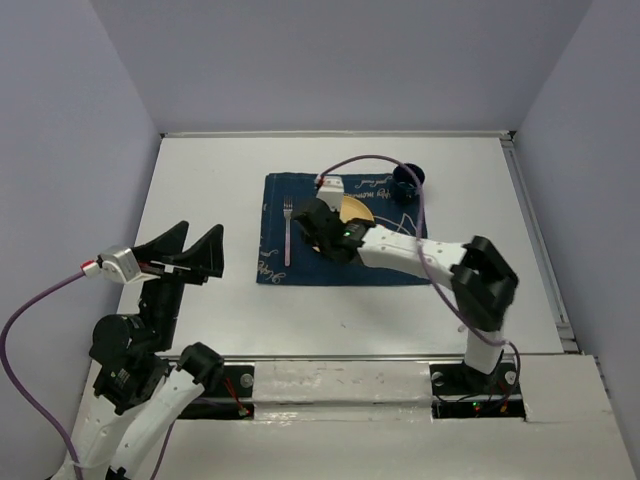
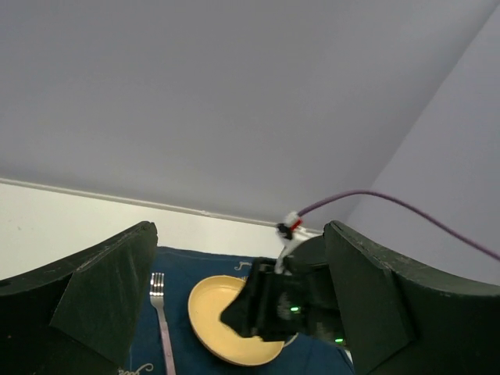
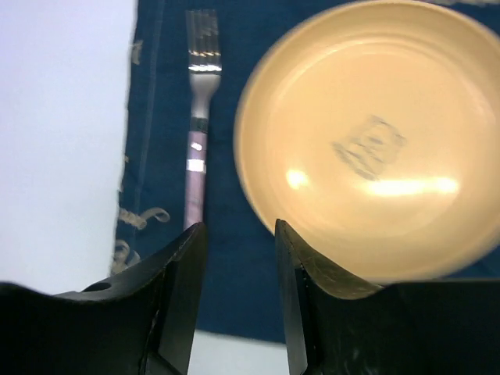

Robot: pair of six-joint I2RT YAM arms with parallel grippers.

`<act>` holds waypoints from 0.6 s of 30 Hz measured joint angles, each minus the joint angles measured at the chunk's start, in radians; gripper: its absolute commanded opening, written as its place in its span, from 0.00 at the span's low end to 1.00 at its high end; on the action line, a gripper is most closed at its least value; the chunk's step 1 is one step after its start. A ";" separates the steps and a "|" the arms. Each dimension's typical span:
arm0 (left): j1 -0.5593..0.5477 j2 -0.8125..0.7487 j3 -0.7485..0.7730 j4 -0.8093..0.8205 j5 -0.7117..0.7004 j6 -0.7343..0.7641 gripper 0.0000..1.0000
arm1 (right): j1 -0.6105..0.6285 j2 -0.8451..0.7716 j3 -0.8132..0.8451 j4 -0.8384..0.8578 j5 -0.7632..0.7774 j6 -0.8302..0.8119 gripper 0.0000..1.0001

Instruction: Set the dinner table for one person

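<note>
The white dinner table (image 1: 200, 180) carries a dark blue mat (image 1: 275, 265). On the mat lie a silver fork (image 1: 288, 230) at the left, a yellow plate (image 1: 358, 213) in the middle and a dark blue cup (image 1: 407, 180) at the far right. My right gripper (image 1: 318, 225) hovers over the plate's left edge. In the right wrist view it (image 3: 241, 230) is open and empty, with bare mat (image 3: 234, 297) in the gap between the fork (image 3: 199, 117) and the plate (image 3: 367, 141). My left gripper (image 1: 195, 255) is open and empty, raised above the table's left side.
The left wrist view looks across at the plate (image 2: 211, 320), the fork (image 2: 162, 320) and the right arm. Grey walls close in the table on three sides. A raised rim runs along the table's right edge (image 1: 535, 230).
</note>
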 measured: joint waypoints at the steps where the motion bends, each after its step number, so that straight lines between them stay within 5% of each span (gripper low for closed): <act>1: -0.006 -0.003 0.000 0.002 0.013 -0.001 0.99 | -0.005 -0.076 -0.077 0.007 -0.001 0.008 0.41; 9: -0.066 -0.056 0.000 0.019 0.049 0.000 0.99 | -0.200 -0.645 -0.633 -0.227 -0.013 0.242 0.42; 18: -0.124 -0.156 0.000 0.020 0.026 0.005 0.99 | -0.212 -0.952 -0.823 -0.681 -0.060 0.652 0.52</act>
